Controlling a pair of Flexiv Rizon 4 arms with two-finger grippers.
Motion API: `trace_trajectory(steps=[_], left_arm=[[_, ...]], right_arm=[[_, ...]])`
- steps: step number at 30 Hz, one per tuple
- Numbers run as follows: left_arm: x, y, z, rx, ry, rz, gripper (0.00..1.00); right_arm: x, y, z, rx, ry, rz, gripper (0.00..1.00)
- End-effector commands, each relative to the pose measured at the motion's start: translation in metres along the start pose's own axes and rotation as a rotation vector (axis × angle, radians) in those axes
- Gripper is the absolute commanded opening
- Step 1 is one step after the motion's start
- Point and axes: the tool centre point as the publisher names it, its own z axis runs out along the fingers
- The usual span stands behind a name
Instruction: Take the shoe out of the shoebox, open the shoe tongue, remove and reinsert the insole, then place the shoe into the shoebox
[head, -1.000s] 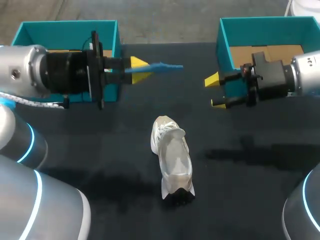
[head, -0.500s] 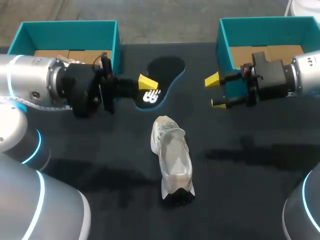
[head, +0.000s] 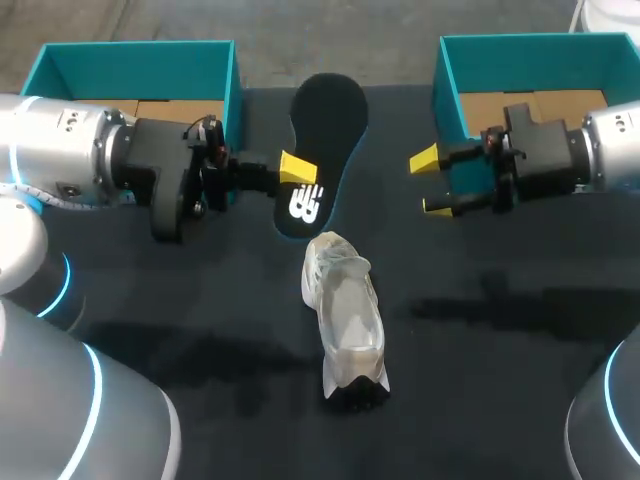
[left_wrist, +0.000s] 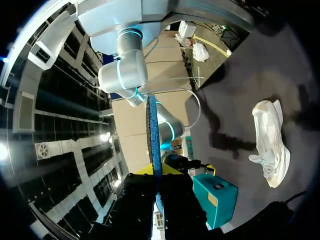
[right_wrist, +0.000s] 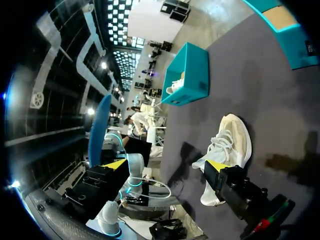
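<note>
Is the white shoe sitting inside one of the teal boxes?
No, the white lace-up shoe lies on the black tabletop, outside both teal cardboard boxes.

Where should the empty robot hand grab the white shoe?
Probably the heel of the shoe, coming down from above on the right gripper's side. The shoe sits upright with its opening facing up, and that end is away from the laces.

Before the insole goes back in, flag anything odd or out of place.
Nothing stands out. The insole is clamped in the left pincer above the table, as the task needs; the shoe looks intact.
</note>
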Motion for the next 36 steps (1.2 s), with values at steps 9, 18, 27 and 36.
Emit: trace_trajectory(steps=[9,18,27,36], left_arm=[[0.058,0.015,0.009,-0.102,0.033,0.097,0.0],[0.079,0.024,0.015,-0.151,0.035,0.129,0.0],[0.081,0.026,0.015,-0.153,0.042,0.128,0.0],[0.084,0.022,0.019,-0.149,0.024,0.132,0.0]], right_arm=[[-0.001,0.0,0.002,-0.001,0.0,0.0,1.0],[-0.001,0.0,0.002,-0.001,0.0,0.0,1.0],[-0.001,0.0,0.002,-0.001,0.0,0.0,1.0],[0.0,0.002,0.003,-0.013,0.005,-0.007,1.0]])
